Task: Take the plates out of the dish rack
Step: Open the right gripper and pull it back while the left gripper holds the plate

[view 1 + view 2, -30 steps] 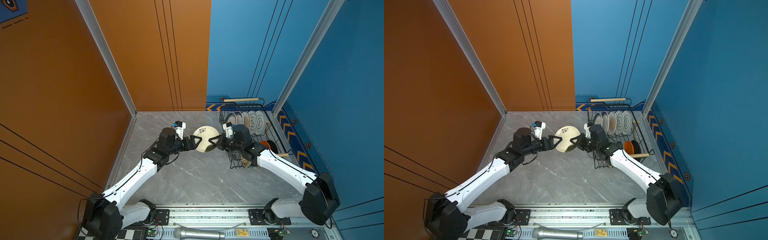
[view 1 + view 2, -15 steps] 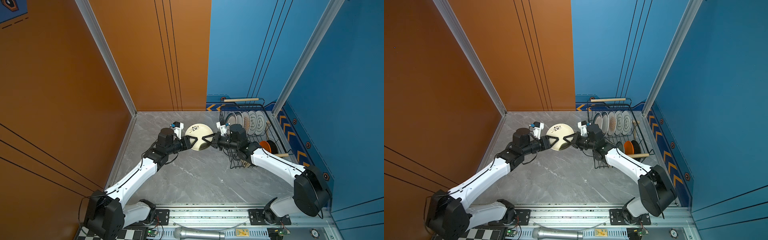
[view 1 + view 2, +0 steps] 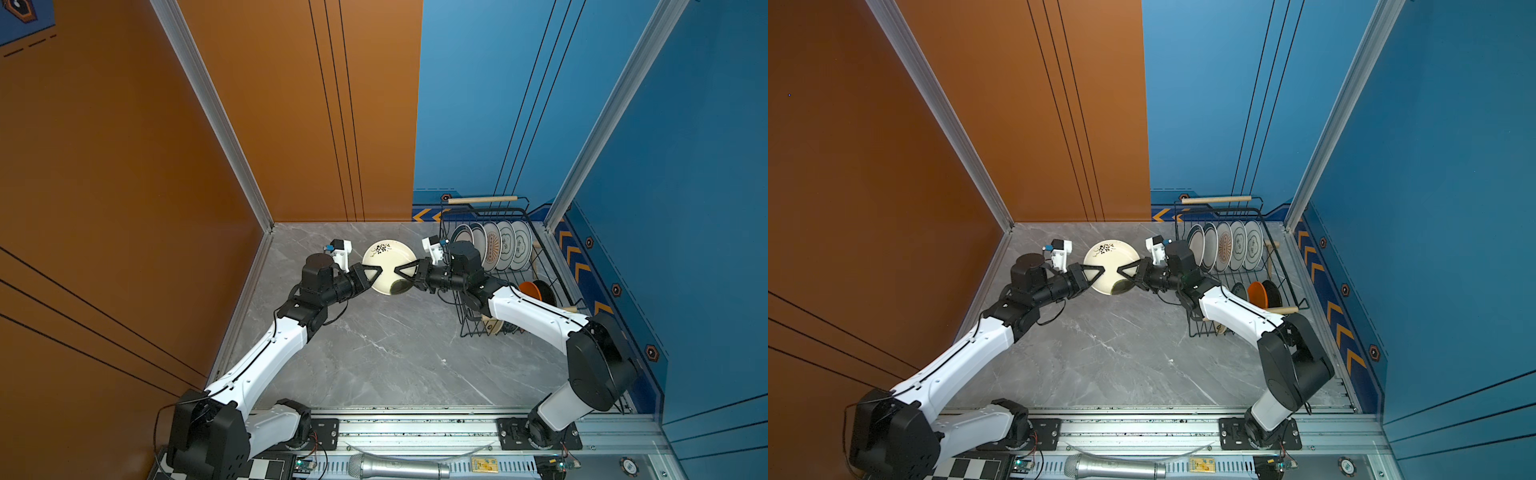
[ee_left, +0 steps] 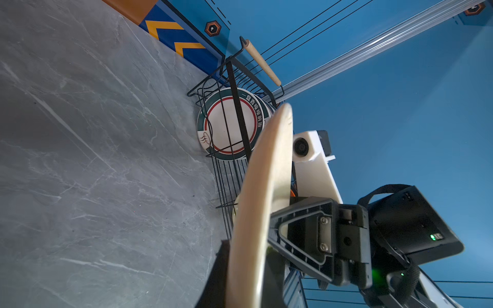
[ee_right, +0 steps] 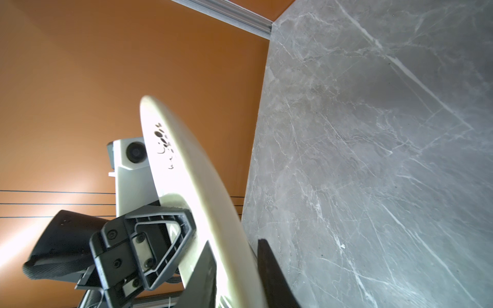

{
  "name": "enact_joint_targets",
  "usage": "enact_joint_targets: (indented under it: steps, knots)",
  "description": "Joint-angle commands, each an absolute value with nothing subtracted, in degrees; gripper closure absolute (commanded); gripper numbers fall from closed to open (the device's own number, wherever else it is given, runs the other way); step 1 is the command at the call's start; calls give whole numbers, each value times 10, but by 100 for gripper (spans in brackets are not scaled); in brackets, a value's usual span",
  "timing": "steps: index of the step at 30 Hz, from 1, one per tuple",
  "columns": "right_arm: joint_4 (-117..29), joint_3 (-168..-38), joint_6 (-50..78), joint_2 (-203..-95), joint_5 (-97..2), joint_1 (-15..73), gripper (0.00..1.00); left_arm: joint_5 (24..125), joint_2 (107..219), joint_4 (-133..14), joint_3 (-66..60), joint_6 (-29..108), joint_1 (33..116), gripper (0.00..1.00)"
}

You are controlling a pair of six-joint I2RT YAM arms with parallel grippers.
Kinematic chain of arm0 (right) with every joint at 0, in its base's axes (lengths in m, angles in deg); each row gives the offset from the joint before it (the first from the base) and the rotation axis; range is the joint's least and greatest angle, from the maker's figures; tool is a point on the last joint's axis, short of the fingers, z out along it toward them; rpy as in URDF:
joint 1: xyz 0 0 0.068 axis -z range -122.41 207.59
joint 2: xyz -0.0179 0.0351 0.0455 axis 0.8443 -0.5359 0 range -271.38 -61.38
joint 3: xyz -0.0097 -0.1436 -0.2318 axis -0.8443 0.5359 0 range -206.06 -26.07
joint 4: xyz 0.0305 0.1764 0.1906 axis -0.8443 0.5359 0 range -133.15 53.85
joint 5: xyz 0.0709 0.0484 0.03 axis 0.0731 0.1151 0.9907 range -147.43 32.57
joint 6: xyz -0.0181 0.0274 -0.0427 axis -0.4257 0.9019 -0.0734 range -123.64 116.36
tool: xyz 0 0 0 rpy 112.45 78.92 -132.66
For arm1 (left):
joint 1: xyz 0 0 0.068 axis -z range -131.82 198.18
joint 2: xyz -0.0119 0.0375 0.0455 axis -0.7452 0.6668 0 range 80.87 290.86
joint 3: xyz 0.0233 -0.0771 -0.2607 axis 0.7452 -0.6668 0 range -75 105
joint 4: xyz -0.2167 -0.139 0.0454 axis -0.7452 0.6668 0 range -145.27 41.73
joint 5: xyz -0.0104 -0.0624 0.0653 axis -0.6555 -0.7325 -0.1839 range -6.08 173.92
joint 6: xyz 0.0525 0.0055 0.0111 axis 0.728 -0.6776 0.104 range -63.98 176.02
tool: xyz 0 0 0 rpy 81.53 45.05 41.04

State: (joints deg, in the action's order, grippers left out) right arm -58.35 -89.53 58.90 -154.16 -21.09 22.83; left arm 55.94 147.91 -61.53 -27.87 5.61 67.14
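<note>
A cream plate (image 3: 388,266) (image 3: 1111,262) with a black flower print hangs tilted, face up, above the grey table, left of the dish rack (image 3: 484,211) (image 3: 1219,207). My left gripper (image 3: 374,274) (image 3: 1094,274) (image 4: 245,288) is shut on its left rim. My right gripper (image 3: 401,276) (image 3: 1125,274) (image 5: 237,280) straddles the opposite rim, its jaws slightly open, with a thin gap at one finger. Several large white plates (image 3: 505,245) (image 3: 1225,245) stand upright in the rack's far part. An orange plate (image 3: 530,291) and a black plate (image 3: 544,291) stand nearer.
The rack sits against the blue right wall, its near end partly hidden by my right arm. An orange wall bounds the left side. The grey marble table (image 3: 374,353) stretches between the arms. A microphone (image 3: 399,469) lies on the front rail.
The right gripper carried the cream plate leftward to the left gripper. The left jaws closed on its rim. The right jaws have eased apart.
</note>
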Motion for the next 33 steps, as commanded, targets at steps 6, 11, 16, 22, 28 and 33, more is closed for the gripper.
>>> enact_joint_targets:
  steps: [6, 11, 16, 22, 28, 33]
  knots:
    - [-507, -959, 531, -1575, -202, 193, 54, 508, 1449, -583, -295, 116, 660, 100]
    - [-489, -982, 517, -1592, -201, 195, 51, 510, 1423, -557, -293, 125, 643, 100]
    - [-452, -1003, 493, -1600, -211, 200, 29, 513, 1398, -523, -289, 136, 618, 100]
    - [-322, -1031, 406, -1573, -263, 236, 19, 513, 1369, -481, -288, 144, 563, 100]
    - [-122, -1099, 265, -1522, -378, 263, 4, 523, 1377, -471, -293, 137, 516, 100]
    - [8, -1116, 185, -1444, -551, 268, 0, 579, 1415, -451, -291, 124, 489, 100]
